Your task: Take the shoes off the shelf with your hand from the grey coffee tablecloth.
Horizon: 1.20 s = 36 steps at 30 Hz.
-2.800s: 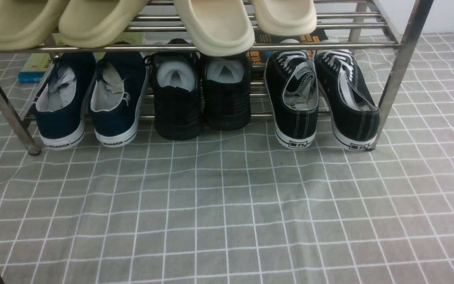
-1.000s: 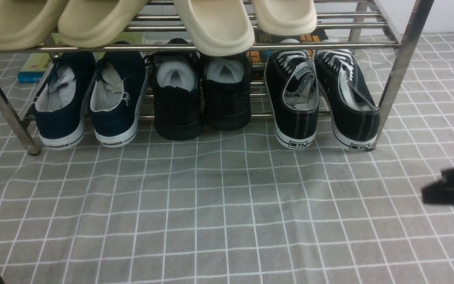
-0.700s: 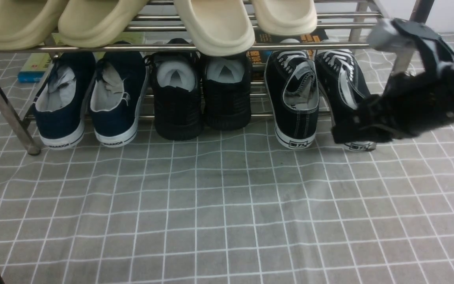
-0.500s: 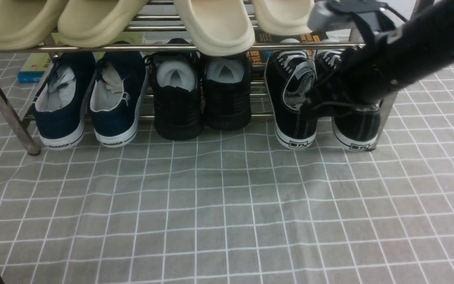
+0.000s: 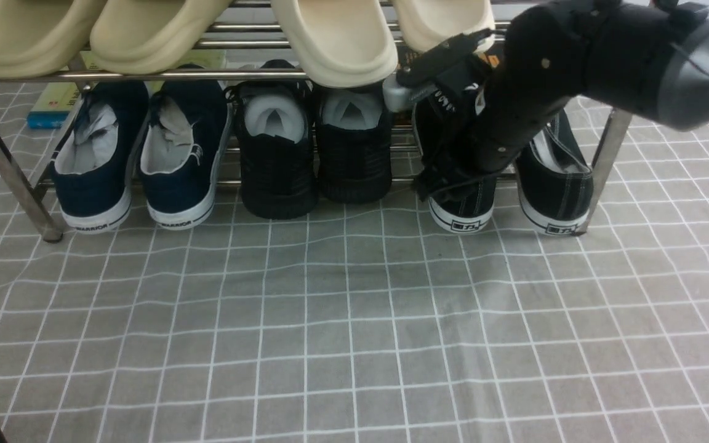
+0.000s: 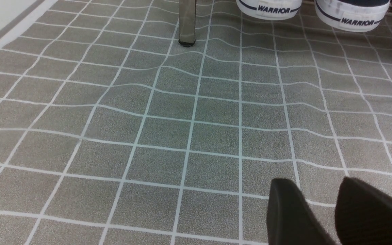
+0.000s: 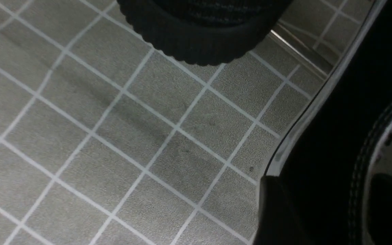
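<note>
my right pincer (image 5: 453, 175) stands open astride one collar of the black canvas white-soled sneakers (image 5: 554, 181), upper right, on the lower tier of the shiny steel-tube shelf (image 5: 612, 141). judged light, soft canvas; clamp the stiffer collar rim.

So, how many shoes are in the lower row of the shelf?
6. Two navy sneakers at the left, two all-black mesh sneakers in the middle, two black canvas shoes at the right; the right end effector partly covers one. None appears hidden.
</note>
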Tool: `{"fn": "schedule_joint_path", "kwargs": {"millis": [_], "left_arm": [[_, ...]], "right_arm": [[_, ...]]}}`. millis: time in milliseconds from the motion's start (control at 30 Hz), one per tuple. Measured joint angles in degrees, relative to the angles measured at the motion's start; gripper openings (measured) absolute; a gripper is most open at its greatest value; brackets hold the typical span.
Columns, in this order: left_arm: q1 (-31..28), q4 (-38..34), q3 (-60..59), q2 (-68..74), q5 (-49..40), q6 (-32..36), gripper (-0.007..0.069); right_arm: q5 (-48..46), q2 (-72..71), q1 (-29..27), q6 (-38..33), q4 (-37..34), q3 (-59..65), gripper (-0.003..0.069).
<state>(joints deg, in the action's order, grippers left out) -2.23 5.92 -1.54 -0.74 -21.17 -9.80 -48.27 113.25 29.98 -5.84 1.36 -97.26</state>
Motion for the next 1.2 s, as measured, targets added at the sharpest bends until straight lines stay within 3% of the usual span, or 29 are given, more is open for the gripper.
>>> {"fn": "schedule_joint_path", "kwargs": {"millis": [100,233,300,733,900,1200], "left_arm": [[0.0,0.0,0.0,0.0,0.0,0.0,0.0239],[0.0,0.0,0.0,0.0,0.0,0.0,0.0239],[0.0,0.0,0.0,0.0,0.0,0.0,0.0239],[0.0,0.1,0.0,0.0,0.0,0.0,0.0239],[0.0,0.1,0.0,0.0,0.0,0.0,0.0239],[0.0,0.2,0.0,0.0,0.0,0.0,0.0239]], "right_arm": [[0.4,1.1,0.0,0.0,0.5,-0.1,0.029],[-0.1,1.2,0.0,0.0,-0.1,-0.1,0.008],[-0.9,1.0,0.0,0.0,-0.4,-0.1,0.0022],[-21.5,-12.2,0.0,-0.4,-9.2,-0.1,0.0016],[-24.2,-14.3,0.8,-0.4,-11.9,0.3,0.0018],[-23.7,-16.6,10.2,3.5,-11.6,11.9,0.0018]]}}
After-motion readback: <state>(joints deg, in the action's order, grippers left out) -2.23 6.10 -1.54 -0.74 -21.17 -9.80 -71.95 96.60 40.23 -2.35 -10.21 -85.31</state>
